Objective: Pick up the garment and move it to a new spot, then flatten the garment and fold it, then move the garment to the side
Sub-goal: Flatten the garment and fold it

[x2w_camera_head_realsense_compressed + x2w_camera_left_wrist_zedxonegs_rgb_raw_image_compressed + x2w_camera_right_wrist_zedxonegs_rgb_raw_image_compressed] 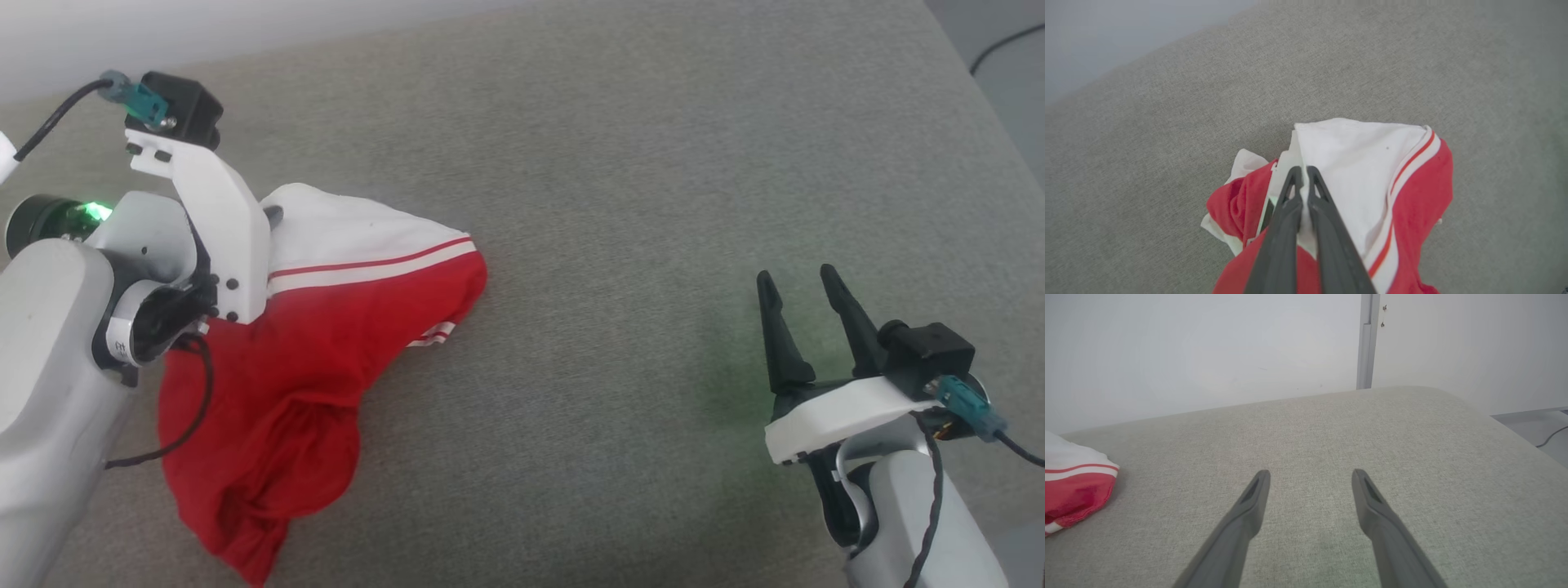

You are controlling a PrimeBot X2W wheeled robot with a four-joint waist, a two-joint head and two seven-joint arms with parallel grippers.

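Note:
The garment (310,351) lies bunched at the left of the grey cushion, red with a white sleeve and red-white striped trim; its lettering is hidden. The left wrist view has the left gripper (1302,171) shut, its two dark fingers pinching a fold of white cloth of the garment (1355,171). From the head camera, the white wrist bracket covers that gripper's fingers. Far to the right, my right gripper (800,282) hovers open over bare cushion with nothing between its fingers. Its own camera sees the right gripper (1310,475) and an edge of the garment (1077,486) at the far left.
The grey fabric cushion (620,204) stretches wide between the two arms. Its rounded right edge (1515,433) drops to a floor with a dark cable (1551,437). A pale wall (1208,347) runs behind the cushion's far edge.

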